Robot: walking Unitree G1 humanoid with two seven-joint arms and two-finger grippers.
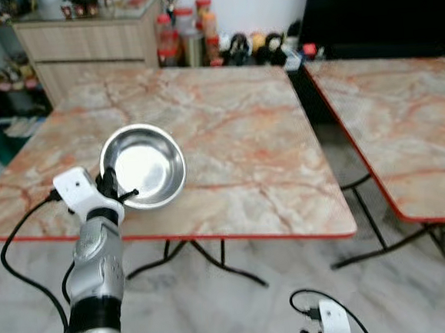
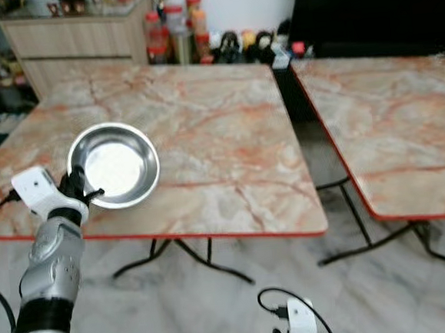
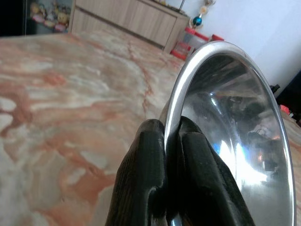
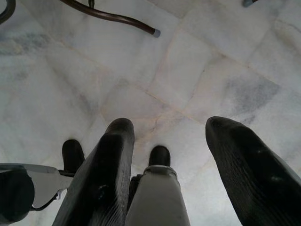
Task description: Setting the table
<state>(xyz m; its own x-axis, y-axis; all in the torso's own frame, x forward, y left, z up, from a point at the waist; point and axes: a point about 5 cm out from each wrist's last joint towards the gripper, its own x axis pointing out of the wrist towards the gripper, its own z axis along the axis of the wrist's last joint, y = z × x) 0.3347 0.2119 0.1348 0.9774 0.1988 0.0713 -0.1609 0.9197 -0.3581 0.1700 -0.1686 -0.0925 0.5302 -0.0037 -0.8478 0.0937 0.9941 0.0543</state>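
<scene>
A shiny steel bowl [image 1: 144, 166] hovers over the near left part of the marble table [image 1: 229, 158], tilted a little. My left gripper [image 1: 115, 192] is shut on the bowl's near rim; in the left wrist view both black fingers [image 3: 155, 188] pinch the rim of the bowl [image 3: 230, 127]. My right arm [image 1: 333, 326] hangs low beside the table. In the right wrist view the right gripper [image 4: 169, 165] is open over the tiled floor with nothing between its fingers.
A second marble table [image 1: 404, 121] stands to the right across a narrow gap. Jars and bottles [image 1: 189, 34] line the far edge by a wooden cabinet [image 1: 89, 38]. Metal table legs [image 1: 230, 266] cross beneath on the pale floor.
</scene>
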